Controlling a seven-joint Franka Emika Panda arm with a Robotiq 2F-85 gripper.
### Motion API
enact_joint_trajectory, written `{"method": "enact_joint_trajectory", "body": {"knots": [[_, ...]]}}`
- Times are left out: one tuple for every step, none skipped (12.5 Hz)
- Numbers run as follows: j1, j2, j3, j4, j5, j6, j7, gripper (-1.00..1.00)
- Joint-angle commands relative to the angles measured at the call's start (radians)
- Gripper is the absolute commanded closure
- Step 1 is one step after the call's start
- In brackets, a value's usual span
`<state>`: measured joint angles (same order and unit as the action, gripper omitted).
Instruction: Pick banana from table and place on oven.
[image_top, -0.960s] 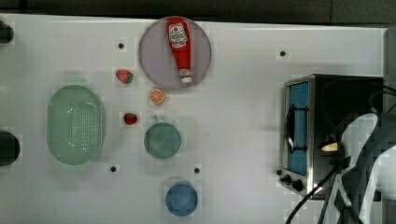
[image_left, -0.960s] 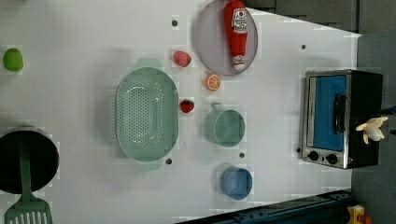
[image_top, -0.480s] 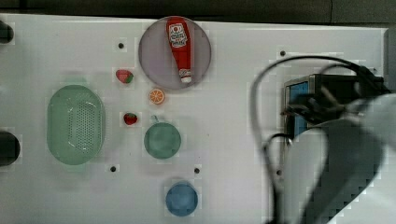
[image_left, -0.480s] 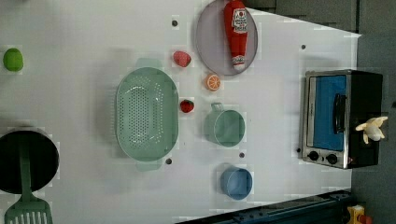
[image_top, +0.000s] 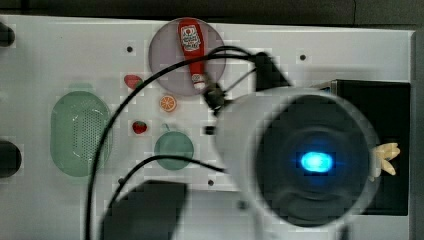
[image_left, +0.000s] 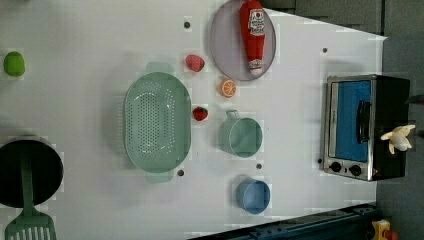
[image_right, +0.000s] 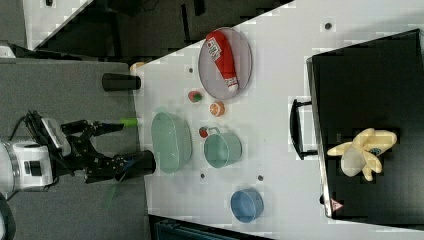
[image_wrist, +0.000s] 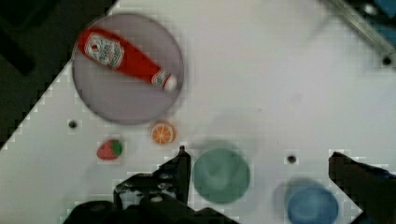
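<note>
Banana: pale cream bunch lying on the black top of the oven, lobes fanned out; in the left view seen at the oven's right edge; in the top view peeking out beside the arm.
Oven: at one end of the white worktop, blue glass door and handle facing the dishes, knobs at one corner.
Claw: wide open, nothing between the fingers, dark fingers framing the teal cup from above; in the right view seen off the worktop's edge.
Arm: blurred white body with a blue light, covering much of the top view's right half, cables looping across the worktop.
Plate: grey, carrying a red ketchup bottle.
Orange slice: just beside the plate.
Strawberries: one near the plate, one between colander and cup.
Colander: pale green, near the worktop's middle.
Blue bowl: near the cup, apart from it.
</note>
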<state>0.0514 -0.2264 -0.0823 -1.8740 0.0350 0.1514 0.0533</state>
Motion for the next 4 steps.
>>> {"method": "enact_joint_trajectory", "body": {"knots": [[-0.010, 0.034, -0.028, -0.036, -0.051, -0.004, 0.180, -1.00], [-0.010, 0.031, -0.021, -0.036, -0.111, -0.004, 0.179, -1.00], [-0.010, 0.030, -0.015, -0.036, -0.135, -0.004, 0.180, -1.00], [-0.010, 0.030, -0.013, -0.036, -0.128, -0.003, 0.179, -1.00]]}}
